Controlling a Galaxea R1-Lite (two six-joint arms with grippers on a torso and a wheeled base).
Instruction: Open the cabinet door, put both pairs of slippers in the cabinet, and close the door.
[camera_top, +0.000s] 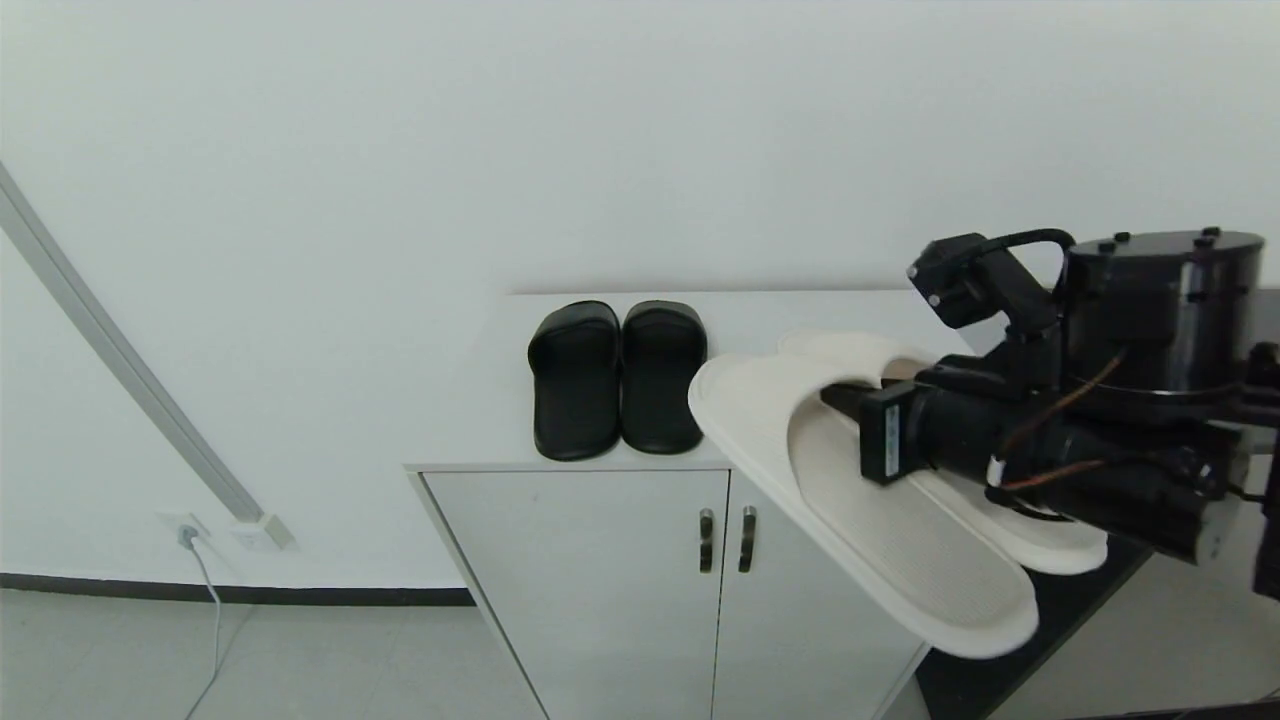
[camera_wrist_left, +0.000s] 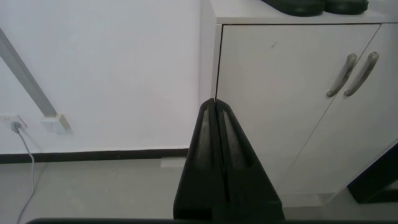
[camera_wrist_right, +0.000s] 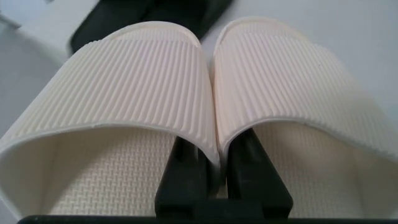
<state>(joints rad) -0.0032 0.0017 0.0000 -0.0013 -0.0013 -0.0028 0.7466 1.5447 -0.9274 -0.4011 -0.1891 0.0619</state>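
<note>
Count, left to right:
- wall outlets (camera_top: 183, 526): 2, low on the far wall, far left
- cable (camera_top: 212, 620): 1, plugged into the left outlet
- cabinet (camera_top: 480, 420): 1
- doors (camera_top: 590, 580): 2
- handles (camera_top: 706, 540): 2, one per door, at the centre seam
- black slippers (camera_top: 617, 380): 2, one pair
- cream slippers (camera_top: 900, 540): 2, one pair, right and nearer

Slippers total: 4.

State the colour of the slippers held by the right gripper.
Cream slippers, with ribbed straps; clearest in the right wrist view.
</note>
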